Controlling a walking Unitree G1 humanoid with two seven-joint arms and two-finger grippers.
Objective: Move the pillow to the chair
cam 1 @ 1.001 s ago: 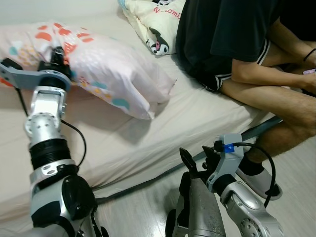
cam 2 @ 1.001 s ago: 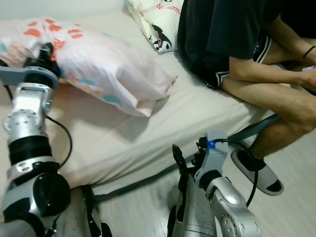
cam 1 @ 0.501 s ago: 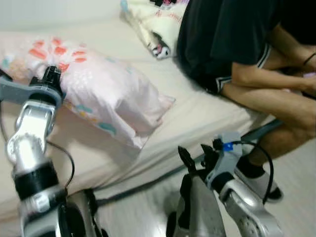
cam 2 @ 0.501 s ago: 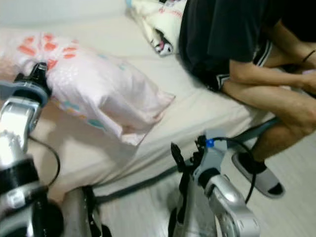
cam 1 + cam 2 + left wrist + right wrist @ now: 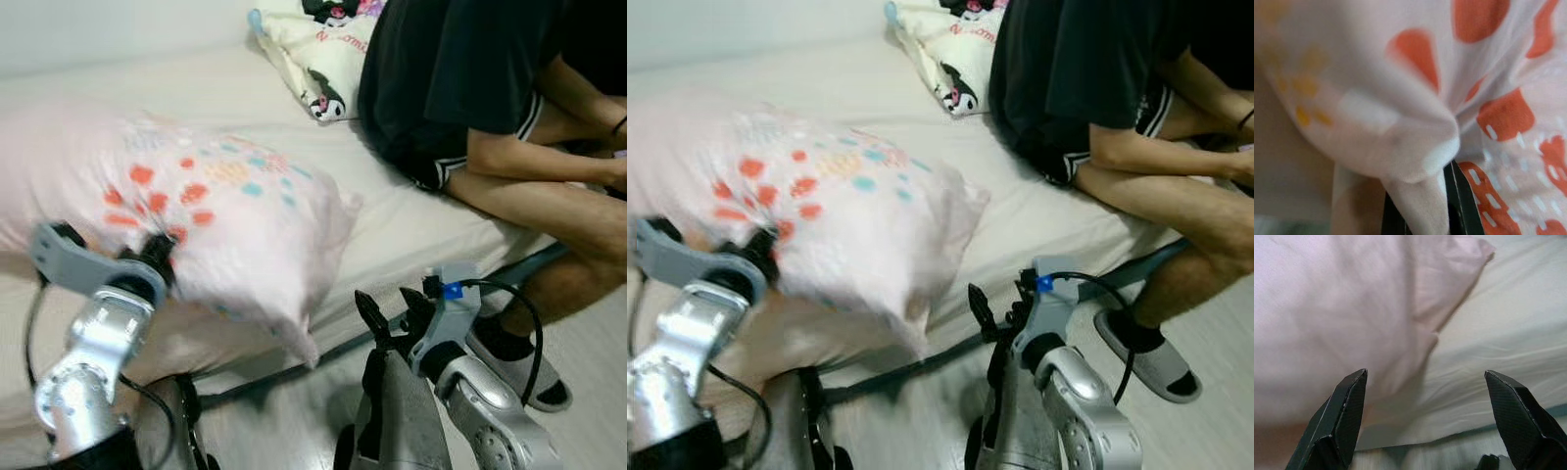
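Left gripper (image 5: 157, 257) pinches the pillow (image 5: 216, 215) above the bed (image 5: 411, 225); right gripper (image 5: 1425, 426) gapes wide beside a seated person (image 5: 490, 88).

The bed (image 5: 421, 220), covered with a cream sheet, is spanning the upper and middle frame from the left edge to the right. A pink pillow (image 5: 216, 211) with orange and teal marks is lying across its left half, one corner overhanging the near edge. A cream cartoon-print pillow (image 5: 313, 59) is lying at the upper centre. A person (image 5: 460, 88) in dark clothing is sitting on the bed's right side. The pale floor (image 5: 588, 323) is occupying the lower right, and the person's grey slipper (image 5: 519, 357) is resting on it.
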